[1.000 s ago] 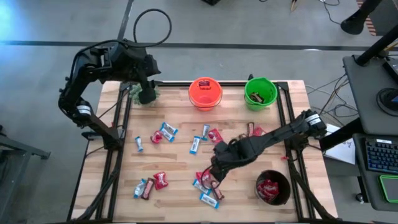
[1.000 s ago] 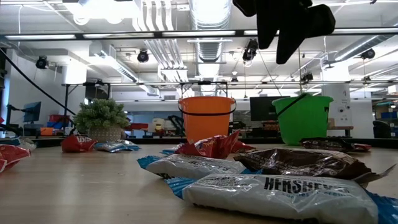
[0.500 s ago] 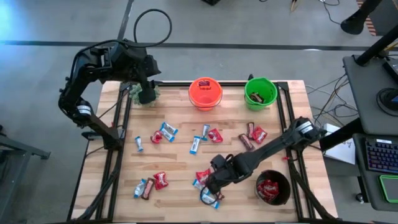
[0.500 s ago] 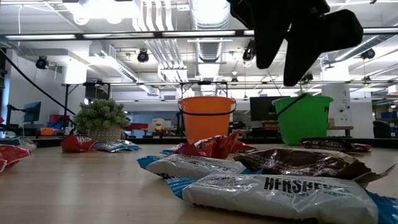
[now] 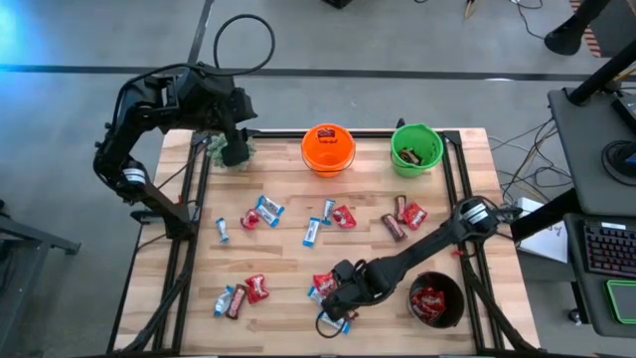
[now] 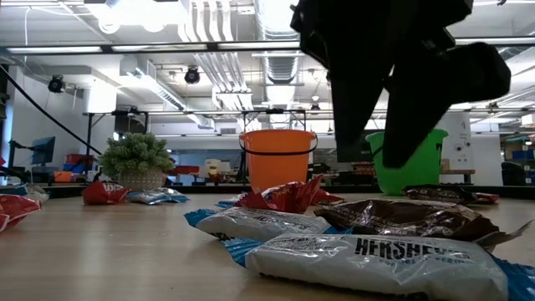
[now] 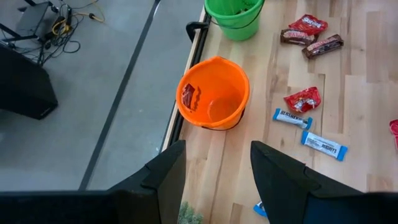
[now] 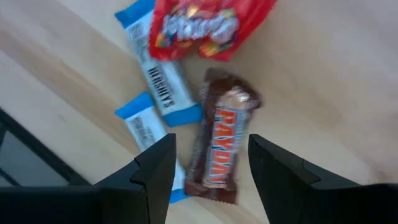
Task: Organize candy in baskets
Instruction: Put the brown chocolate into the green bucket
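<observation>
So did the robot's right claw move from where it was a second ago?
Yes. The right gripper has slid toward the table's near edge, away from the orange basket, and now hangs open over the candy pile.

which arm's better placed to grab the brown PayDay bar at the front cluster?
Right. The right gripper hangs open directly over the PayDay bar, lined up between its fingers. The left gripper sits at the far edge above the potted plant, well away.

A bushy green potted plant (image 5: 225, 149) stands at the far left corner of the light wooden table (image 5: 283, 254); the low view shows it in a pale pot (image 6: 137, 161). Beyond the table lies grey floor (image 5: 79, 40) crossed by a dark line, and a looped black cable (image 5: 243, 42). At the right stands a desk with a keyboard (image 5: 606, 246).
</observation>
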Controlling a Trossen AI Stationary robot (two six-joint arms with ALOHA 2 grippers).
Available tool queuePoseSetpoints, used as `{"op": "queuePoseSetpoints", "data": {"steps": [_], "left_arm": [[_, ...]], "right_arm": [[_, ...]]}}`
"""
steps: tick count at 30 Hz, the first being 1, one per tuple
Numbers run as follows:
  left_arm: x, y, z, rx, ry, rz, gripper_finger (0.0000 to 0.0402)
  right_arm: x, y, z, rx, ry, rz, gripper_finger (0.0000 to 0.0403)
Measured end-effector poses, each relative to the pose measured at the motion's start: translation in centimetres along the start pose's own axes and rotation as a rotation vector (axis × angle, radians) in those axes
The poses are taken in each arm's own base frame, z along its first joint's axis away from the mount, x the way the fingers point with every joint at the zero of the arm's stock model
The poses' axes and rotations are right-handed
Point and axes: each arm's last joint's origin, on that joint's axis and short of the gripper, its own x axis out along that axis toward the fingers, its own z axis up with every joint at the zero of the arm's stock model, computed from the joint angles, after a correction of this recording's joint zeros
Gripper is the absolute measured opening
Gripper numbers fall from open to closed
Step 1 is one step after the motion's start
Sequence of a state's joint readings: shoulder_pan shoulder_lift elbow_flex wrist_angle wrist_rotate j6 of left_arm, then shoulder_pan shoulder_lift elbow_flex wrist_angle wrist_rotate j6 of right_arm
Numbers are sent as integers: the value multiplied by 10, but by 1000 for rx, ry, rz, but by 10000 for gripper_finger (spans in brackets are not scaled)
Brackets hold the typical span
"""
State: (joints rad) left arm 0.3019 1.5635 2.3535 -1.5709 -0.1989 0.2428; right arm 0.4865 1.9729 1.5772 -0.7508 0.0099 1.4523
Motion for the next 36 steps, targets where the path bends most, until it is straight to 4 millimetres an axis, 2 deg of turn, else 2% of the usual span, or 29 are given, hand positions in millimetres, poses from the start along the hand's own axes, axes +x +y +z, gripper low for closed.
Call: {"op": "queuePoseSetpoints", "data": {"steps": [6, 18, 27, 36], "left_arm": [[0, 0, 0, -8, 0, 0, 162], [0, 0, 0, -16, 0, 0, 162], [0, 0, 0, -16, 0, 0, 162], [0, 0, 0, -16, 0, 0, 162]], "right_arm": [[16, 1, -3, 11, 14, -6, 187], [24, -8, -4, 31, 20, -47, 187], [27, -6, -3, 12, 19, 3, 187], [40, -19, -5, 32, 35, 1, 185]]}}
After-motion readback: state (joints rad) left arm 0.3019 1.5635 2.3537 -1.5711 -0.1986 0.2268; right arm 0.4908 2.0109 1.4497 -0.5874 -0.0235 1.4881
